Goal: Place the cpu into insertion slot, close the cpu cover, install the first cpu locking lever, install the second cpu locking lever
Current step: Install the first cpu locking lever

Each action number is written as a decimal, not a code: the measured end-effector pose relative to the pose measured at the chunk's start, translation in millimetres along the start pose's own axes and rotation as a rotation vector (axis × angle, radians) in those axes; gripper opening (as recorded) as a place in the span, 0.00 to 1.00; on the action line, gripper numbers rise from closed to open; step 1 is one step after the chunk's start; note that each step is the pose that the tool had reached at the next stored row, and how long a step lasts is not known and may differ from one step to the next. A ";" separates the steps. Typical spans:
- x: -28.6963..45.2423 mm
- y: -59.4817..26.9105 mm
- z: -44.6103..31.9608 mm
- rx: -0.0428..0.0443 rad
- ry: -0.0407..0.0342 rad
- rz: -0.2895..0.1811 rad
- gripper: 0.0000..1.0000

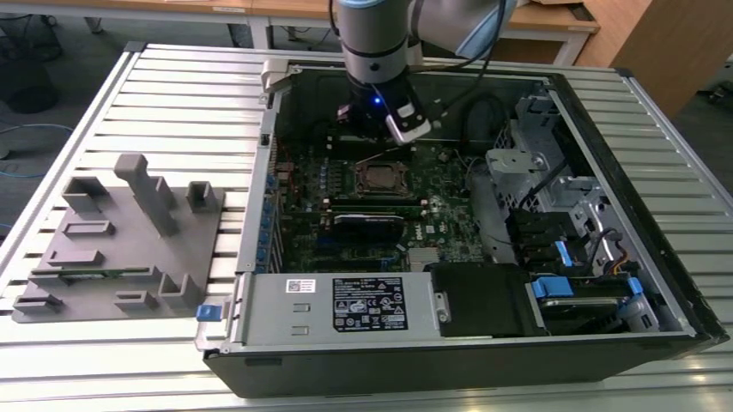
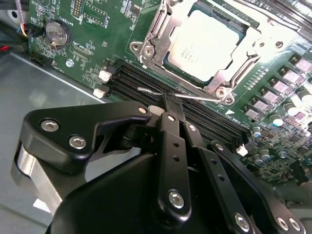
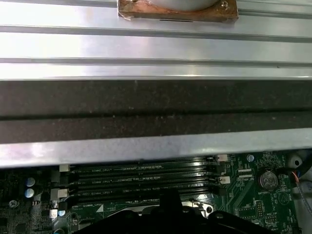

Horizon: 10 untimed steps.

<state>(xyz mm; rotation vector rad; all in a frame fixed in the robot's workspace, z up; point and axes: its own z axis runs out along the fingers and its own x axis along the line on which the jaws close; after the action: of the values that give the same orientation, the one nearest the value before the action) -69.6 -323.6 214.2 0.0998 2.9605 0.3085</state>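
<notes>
the cpu [image 2: 207,44] lies under the lowered cpu cover [image 2: 161,34]. the tool [image 2: 168,98], fingers narrow and together, meets a locking lever [image 2: 197,98], which likely needs pressing down to latch.

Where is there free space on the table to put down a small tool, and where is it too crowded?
Bare slatted table lies at the exterior view's left, between the grey fixture and the table's far edge, beside the computer case. Inside the case it is crowded: the arm hangs over the motherboard near the cpu.
</notes>
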 end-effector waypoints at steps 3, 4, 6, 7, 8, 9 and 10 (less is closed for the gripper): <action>0.3 -0.5 2.0 0.0019 -0.0067 0.013 0.11; 0.4 -0.7 2.7 0.0025 -0.0086 0.017 0.11; 0.6 -1.0 4.0 0.0036 -0.0124 0.024 0.11; 0.7 -1.2 4.6 0.0043 -0.0141 0.028 0.11; 0.9 -1.3 5.1 0.0048 -0.0158 0.032 0.11; 1.1 -1.4 5.5 0.0055 -0.0172 0.037 0.11; 1.3 -1.5 5.9 0.0063 -0.0185 0.042 0.11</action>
<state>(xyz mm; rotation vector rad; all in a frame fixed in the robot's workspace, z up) -70.0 -323.8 207.9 0.1648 2.9443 0.3020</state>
